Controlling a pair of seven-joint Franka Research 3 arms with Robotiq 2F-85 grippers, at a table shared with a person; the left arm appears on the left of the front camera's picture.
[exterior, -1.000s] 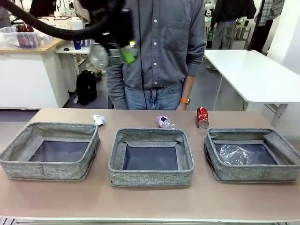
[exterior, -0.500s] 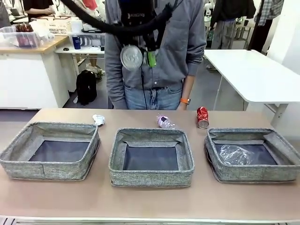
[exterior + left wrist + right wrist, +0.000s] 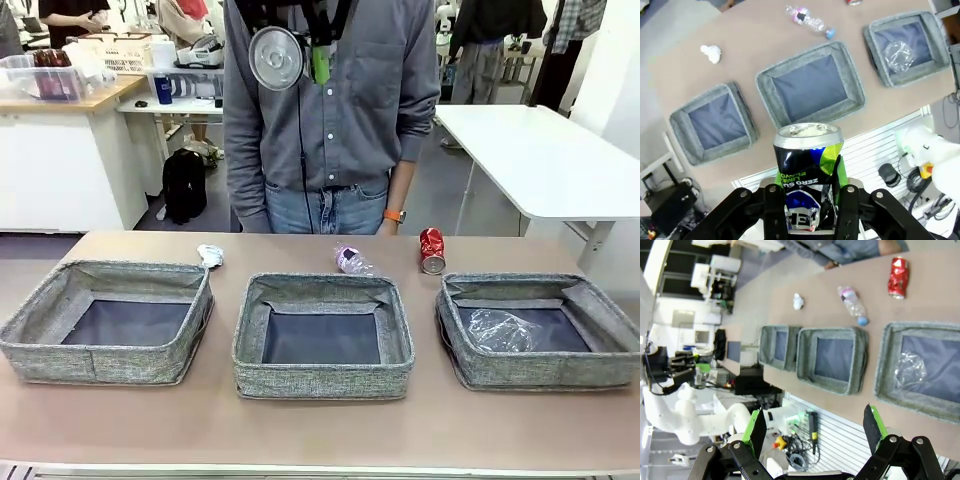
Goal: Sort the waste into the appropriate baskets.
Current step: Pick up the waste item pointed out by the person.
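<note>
left gripper (image 3: 810, 199) clamps the dark can (image 3: 807, 160), long axis across the fingers, high above the table (image 3: 755, 35); middle basket (image 3: 800, 61) lies ahead of its free end; right gripper (image 3: 815, 425) wide, empty

A person (image 3: 340, 120) in a grey button shirt and jeans stands right behind the left gripper (image 3: 298, 62), wearing an orange wristwatch (image 3: 395, 215). The beige tabletop (image 3: 320, 430) lies well below it. Lower to its left, a black backpack (image 3: 184, 185) sits on the floor beside a white counter (image 3: 60, 170). To its right stands a white table (image 3: 540, 160).
</note>
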